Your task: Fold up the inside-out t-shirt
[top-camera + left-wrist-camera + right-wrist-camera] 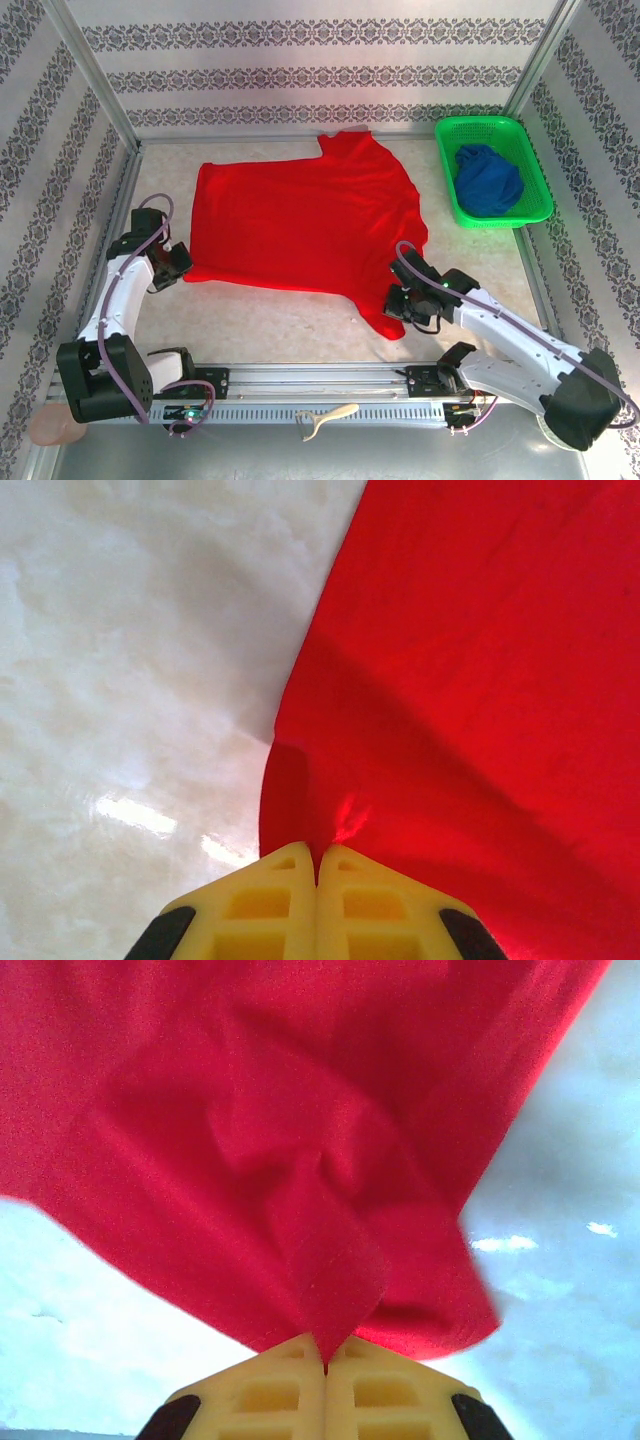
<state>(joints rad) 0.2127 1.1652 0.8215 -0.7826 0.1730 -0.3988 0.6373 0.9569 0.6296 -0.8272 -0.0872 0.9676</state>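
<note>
Though mostly flat, puckered red t-shirt

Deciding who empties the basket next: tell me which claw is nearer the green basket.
Right. The right claw sits below-left of the green basket, pinching the t-shirt; the left claw pinches its opposite corner, far off to the left.

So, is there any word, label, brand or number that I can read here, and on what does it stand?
None can be read. The t-shirt shows plain red cloth, the green basket bears no label, and the wallpaper carries ornament only.
</note>
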